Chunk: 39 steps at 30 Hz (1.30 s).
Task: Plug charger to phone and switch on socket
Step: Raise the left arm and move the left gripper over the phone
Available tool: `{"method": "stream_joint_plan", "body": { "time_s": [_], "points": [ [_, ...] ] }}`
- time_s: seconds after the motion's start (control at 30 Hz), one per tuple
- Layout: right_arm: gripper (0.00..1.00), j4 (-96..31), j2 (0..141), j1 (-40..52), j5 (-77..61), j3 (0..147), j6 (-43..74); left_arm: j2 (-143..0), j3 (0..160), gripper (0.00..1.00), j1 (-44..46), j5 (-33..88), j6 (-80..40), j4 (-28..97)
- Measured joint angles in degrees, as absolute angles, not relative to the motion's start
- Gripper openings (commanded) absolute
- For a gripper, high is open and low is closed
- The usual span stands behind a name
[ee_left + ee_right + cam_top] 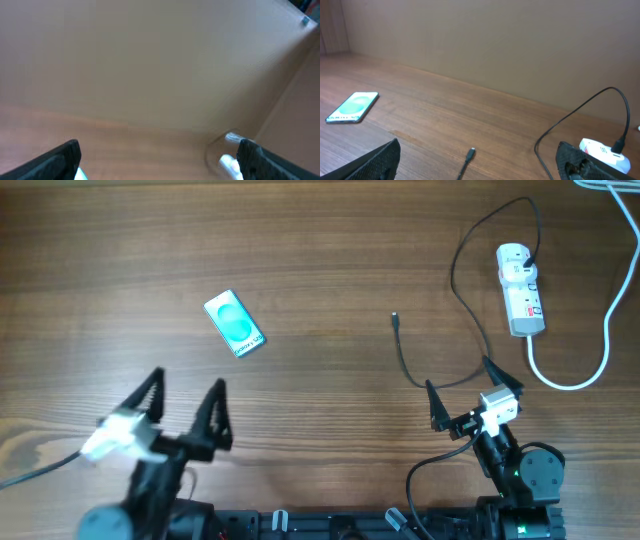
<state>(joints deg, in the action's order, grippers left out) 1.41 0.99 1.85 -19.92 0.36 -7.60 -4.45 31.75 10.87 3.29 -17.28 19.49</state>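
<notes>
The phone (234,324), white-edged with a turquoise screen, lies flat left of centre; it also shows in the right wrist view (352,107). The charger's thin black cable (461,260) runs from the white socket (521,290) at the far right, loops down and ends in a small connector tip (395,318) lying loose mid-table, seen in the right wrist view (470,153) too. The socket shows partly in that view (601,151). My left gripper (184,400) is open and empty, below the phone. My right gripper (462,385) is open and empty, held well above the table near the front.
The socket's thick white cord (600,340) curves off the right edge of the wooden table (300,240). In the left wrist view bare table, a pale wall and bits of the phone and the white socket show between the fingers (159,160).
</notes>
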Motion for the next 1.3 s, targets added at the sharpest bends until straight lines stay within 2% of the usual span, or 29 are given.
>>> {"method": "stream_joint_plan", "body": {
  "time_s": [0.17,0.37,0.47,0.57,0.6,0.63,0.67,0.83,1.3],
  "points": [
    [1.00,1.32,1.02,1.85,-19.92,0.36,-7.60,-23.27,65.65,1.00,10.87,3.57,-17.23,41.15],
    [1.00,1.30,1.02,1.85,-20.12,0.36,-7.60,-61.23,108.86,1.00,10.87,3.73,-14.15,74.48],
    [1.00,1.30,1.04,1.85,-20.12,0.36,-7.60,-75.68,119.31,1.00,10.87,3.22,-13.56,84.99],
    [1.00,1.30,1.04,1.85,-20.12,0.36,-7.60,-85.60,120.14,1.00,10.87,2.87,-13.54,87.72],
    [1.00,1.30,1.04,1.85,-20.12,0.36,-7.60,-87.92,120.16,0.81,10.87,2.87,-13.52,87.96],
    [1.00,1.30,1.04,1.85,-20.14,0.36,-7.60,-91.00,120.18,0.21,10.87,2.87,-13.54,88.31],
    [1.00,1.30,1.04,1.85,-20.12,0.36,-7.60,-92.79,120.18,0.04,10.87,2.87,-13.61,88.40],
    [1.00,1.30,1.04,1.85,-20.12,0.36,-7.60,-98.91,120.22,0.04,10.87,2.85,-12.91,89.08],
    [1.00,1.30,1.04,1.85,-20.12,0.36,-7.60,-99.55,120.22,0.04,10.87,3.11,-13.78,89.19]
  ]
}}
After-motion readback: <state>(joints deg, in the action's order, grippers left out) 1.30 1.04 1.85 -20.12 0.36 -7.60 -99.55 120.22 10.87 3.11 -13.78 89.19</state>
